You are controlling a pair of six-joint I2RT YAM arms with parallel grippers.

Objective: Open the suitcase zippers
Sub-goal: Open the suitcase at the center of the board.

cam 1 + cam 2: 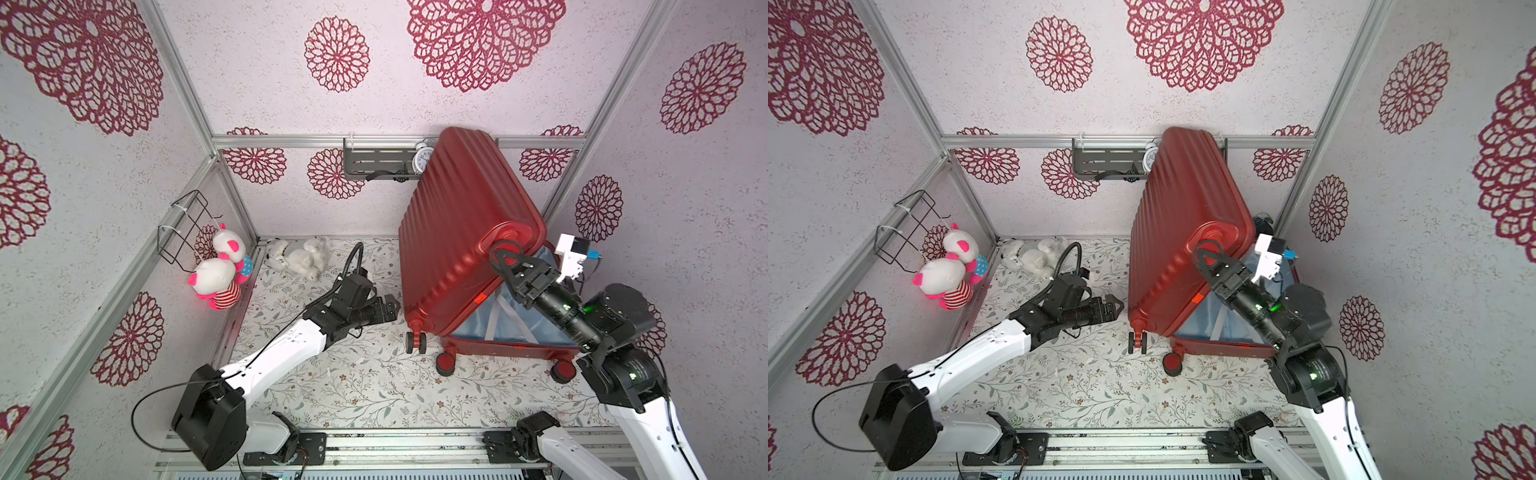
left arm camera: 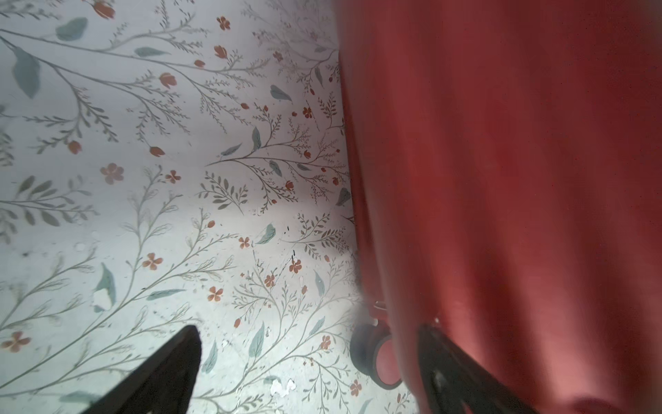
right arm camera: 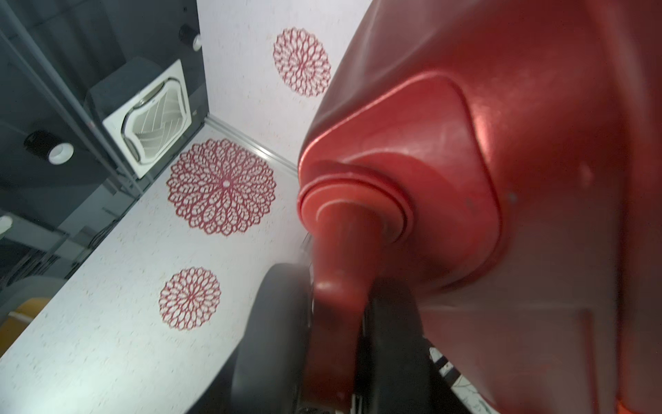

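Note:
The red ribbed suitcase (image 1: 457, 232) (image 1: 1183, 216) lies at the back right with its halves apart. Its upper half is tilted up and light blue lining (image 1: 498, 320) shows in the gap. My right gripper (image 1: 505, 255) (image 1: 1208, 253) (image 3: 336, 358) is shut on a wheel of the raised half, the red wheel stem (image 3: 344, 258) running between its fingers. My left gripper (image 1: 392, 309) (image 1: 1115, 305) (image 2: 308, 358) stands open beside the shell's lower left corner (image 2: 501, 179), one finger (image 2: 440, 358) close against the red shell near a wheel (image 2: 376, 355). The zippers' pulls cannot be made out.
A white plush (image 1: 297, 257) lies on the floral floor at the back. Pink-and-white plush toys (image 1: 220, 274) hang by a wire basket (image 1: 187, 228) on the left wall. A grey shelf (image 1: 374, 162) with an alarm clock (image 1: 422, 156) sits behind the suitcase. A metal corner post (image 1: 561, 195) stands close to its right.

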